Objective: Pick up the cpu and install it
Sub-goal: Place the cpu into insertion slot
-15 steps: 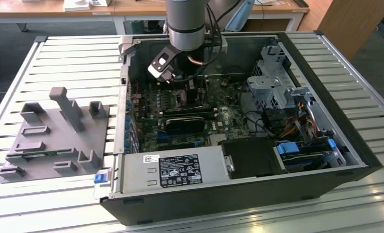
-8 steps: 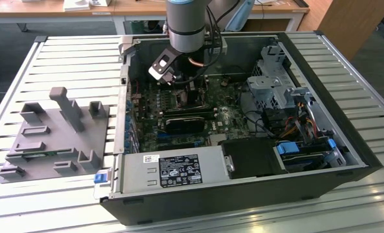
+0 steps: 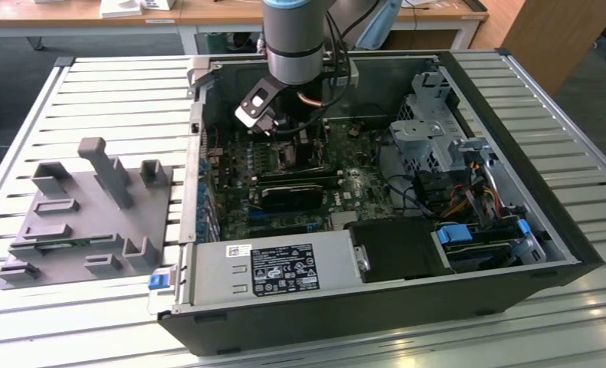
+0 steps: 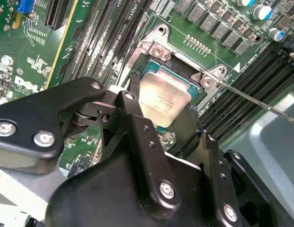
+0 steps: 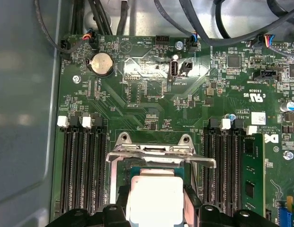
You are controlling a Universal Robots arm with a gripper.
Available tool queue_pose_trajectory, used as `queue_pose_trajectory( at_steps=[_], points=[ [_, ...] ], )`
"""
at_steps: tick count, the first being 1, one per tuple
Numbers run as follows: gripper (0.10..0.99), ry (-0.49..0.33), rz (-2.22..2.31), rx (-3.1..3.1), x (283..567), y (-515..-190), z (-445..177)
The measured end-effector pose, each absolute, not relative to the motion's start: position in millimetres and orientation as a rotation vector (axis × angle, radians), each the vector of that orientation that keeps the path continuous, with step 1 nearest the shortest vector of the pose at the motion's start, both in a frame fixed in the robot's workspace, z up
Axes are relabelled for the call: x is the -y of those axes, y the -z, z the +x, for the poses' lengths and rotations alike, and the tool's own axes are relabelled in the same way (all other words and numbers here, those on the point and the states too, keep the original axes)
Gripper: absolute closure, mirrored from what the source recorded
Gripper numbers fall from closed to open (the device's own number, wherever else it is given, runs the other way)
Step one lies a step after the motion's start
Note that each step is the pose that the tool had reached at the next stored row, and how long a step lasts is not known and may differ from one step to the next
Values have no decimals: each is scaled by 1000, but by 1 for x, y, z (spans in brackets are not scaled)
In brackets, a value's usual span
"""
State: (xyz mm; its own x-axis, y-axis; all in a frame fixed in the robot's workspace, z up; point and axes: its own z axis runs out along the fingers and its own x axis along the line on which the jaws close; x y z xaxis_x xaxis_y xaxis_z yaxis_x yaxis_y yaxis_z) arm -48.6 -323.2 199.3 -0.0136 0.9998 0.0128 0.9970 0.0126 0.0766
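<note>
One square, silver-topped cpu [image 4: 164, 97] in the hand's [image 4: 162, 105] tight pinch, apparently just over the metal-framed socket [image 4: 154, 47].

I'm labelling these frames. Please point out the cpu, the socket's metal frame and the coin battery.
the cpu [image 4: 164, 97]: second wrist view, middle of its silver top.
the socket's metal frame [image 5: 130, 151]: first wrist view, the bar beyond the cpu.
the coin battery [image 5: 101, 64]: first wrist view, centre of its face.
</note>
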Motion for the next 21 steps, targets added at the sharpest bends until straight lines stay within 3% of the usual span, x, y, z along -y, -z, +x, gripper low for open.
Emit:
queue_pose_trajectory(
  at_steps=[21],
  points=[
    [557,-98,2174,-2203,322,-194,-46]
  ],
)
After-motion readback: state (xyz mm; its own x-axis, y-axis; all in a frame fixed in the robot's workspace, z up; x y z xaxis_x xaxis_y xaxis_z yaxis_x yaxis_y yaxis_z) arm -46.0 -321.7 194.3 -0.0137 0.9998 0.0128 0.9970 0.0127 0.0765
